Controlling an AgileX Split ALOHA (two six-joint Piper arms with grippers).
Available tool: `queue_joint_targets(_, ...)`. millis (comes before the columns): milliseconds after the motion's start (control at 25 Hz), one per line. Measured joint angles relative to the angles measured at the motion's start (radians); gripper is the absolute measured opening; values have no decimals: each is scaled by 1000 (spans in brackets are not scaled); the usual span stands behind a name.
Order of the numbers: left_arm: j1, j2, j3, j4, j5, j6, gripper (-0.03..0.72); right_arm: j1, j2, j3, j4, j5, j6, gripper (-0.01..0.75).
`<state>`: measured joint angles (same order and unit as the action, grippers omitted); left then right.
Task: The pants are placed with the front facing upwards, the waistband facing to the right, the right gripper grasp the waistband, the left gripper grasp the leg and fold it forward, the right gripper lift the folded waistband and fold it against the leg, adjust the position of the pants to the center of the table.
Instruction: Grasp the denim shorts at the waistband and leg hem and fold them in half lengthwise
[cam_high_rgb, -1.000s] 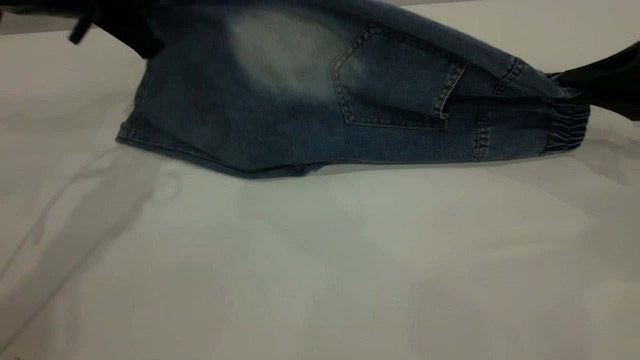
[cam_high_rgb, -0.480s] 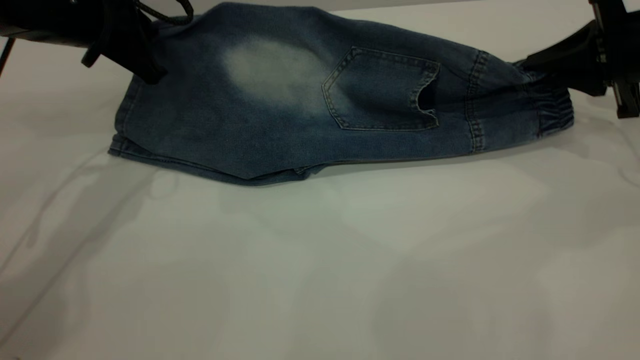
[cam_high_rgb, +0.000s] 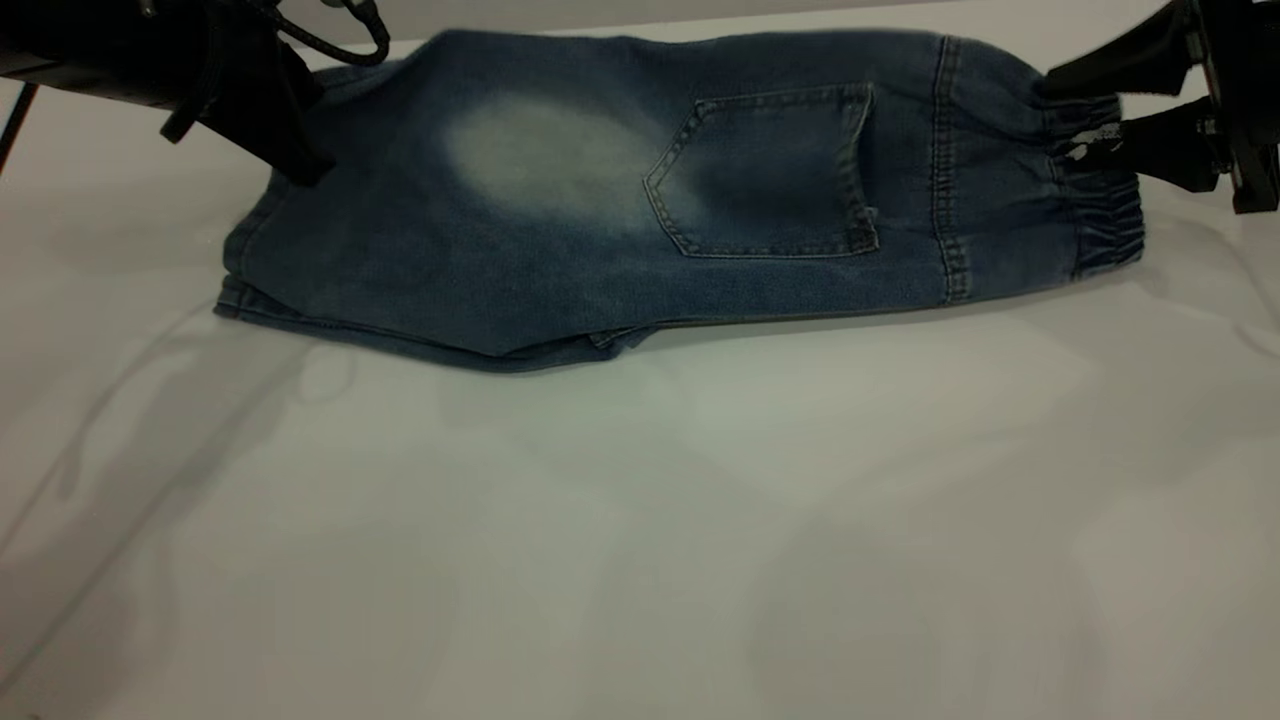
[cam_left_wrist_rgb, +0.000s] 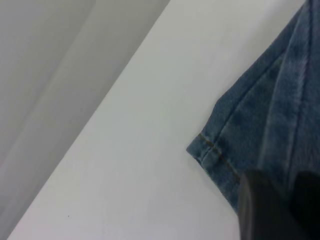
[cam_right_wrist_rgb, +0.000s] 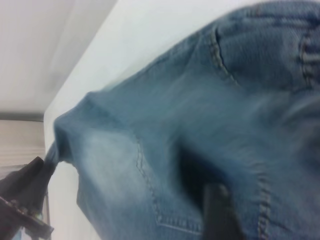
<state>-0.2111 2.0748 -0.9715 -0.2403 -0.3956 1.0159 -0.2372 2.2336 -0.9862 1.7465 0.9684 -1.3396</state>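
One big white table (cam_high_rgb: 640, 520) holds the folded pants (cam_high_rgb: 620, 200) at its far side. The right gripper (cam_high_rgb: 1110, 115) has let go, fingers spread around the waistband (cam_high_rgb: 1105, 225). The left gripper (cam_high_rgb: 290, 150) pinches the leg; a tug could undo the fold.

The pants (cam_high_rgb: 620, 200) lie across the far side of the table (cam_high_rgb: 640, 520), waistband (cam_high_rgb: 1100, 200) at the right beside the right gripper (cam_high_rgb: 1085, 120), leg end at the left under the left gripper (cam_high_rgb: 290, 150), back pocket (cam_high_rgb: 770, 170) facing up.
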Motion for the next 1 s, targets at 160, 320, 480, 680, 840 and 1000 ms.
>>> queue_joint_targets(160, 0, 0, 1, 0, 1, 0, 290, -1, 0, -3, -3, 29, -9, 481)
queue_joint_targets(320, 0, 0, 1, -2, 4, 0, 324, -1, 0, -3, -9, 39, 35, 491)
queue_joint_targets(480, 0, 0, 2, -2, 11, -4, 328, -2, 0, -4, -139, 66, 158, 491)
queue_joint_targets(680, 0, 0, 2, -2, 10, -5, 328, -2, 0, -4, -369, -5, 354, 491)
queue_joint_targets(840, 0, 0, 2, -2, 10, -7, 328, -2, 0, -7, -497, -69, 439, 491)
queue_joint_targets(1000, 0, 0, 2, -2, 10, -7, 328, -2, 0, -10, -499, -152, 438, 491)
